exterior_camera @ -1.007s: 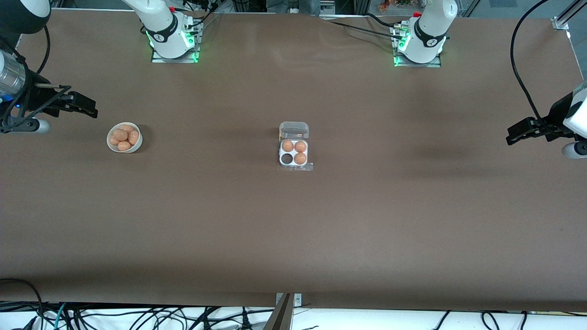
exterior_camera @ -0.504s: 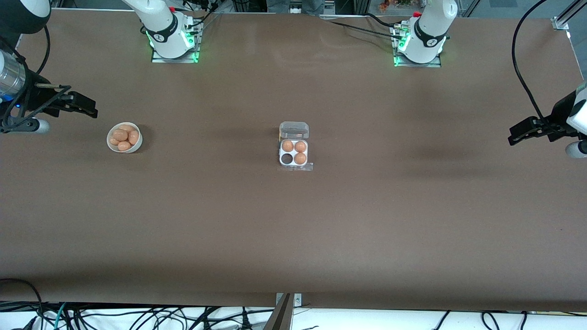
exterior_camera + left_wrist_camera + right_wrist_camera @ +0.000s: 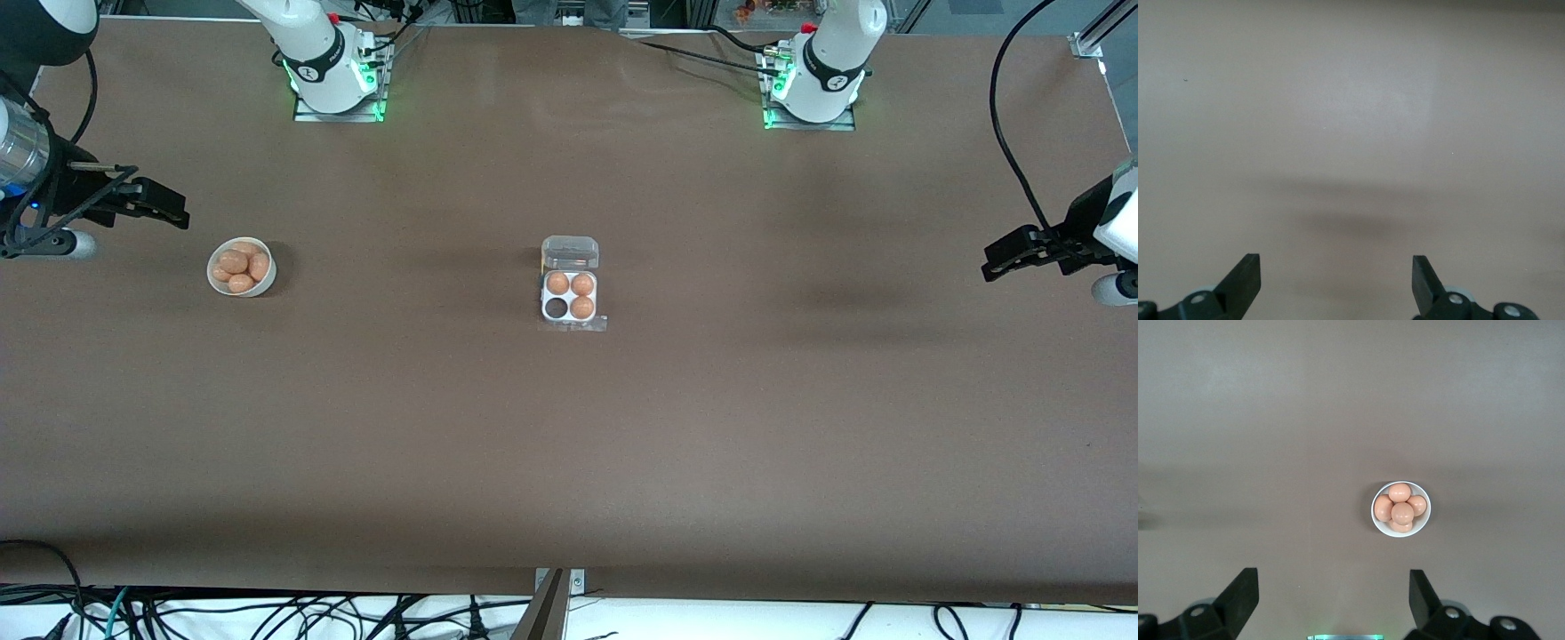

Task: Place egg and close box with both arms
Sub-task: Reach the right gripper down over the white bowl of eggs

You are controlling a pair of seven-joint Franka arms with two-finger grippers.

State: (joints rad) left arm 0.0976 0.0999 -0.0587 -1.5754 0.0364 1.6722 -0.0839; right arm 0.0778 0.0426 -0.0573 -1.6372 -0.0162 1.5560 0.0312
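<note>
**A:** Front view first. What have we got?

**B:** The box (image 3: 570, 294) sits mid-desk (image 3: 569, 444), clear lid tipped open on the edge toward the robot bases. Three eggs in the white tray, one cell dark and bare, the one toward the right arm's end on the camera-side row. The right gripper (image 3: 173, 206) hangs in the air at its own end of the desk, with the white bowl (image 3: 242, 266) of eggs (image 3: 238, 267) just ahead of its fingers and a touch nearer the camera. The left gripper (image 3: 996, 264) hovers at the other end, well apart from the box.

**A:** Left wrist view?

**B:** Both black fingers (image 3: 1243, 280) spread wide, nothing between them, only bare desk (image 3: 1351, 120) and a soft shadow ahead of the tips.

**A:** And the right wrist?

**B:** Same story: fingers (image 3: 1239, 597) wide apart, holding nothing. The bowl (image 3: 1401, 509) lies ahead of them, closer to one fingertip than the other, with a heap of orange-brown eggs (image 3: 1402, 509) piled inside. The box is barely visible from here.
</note>
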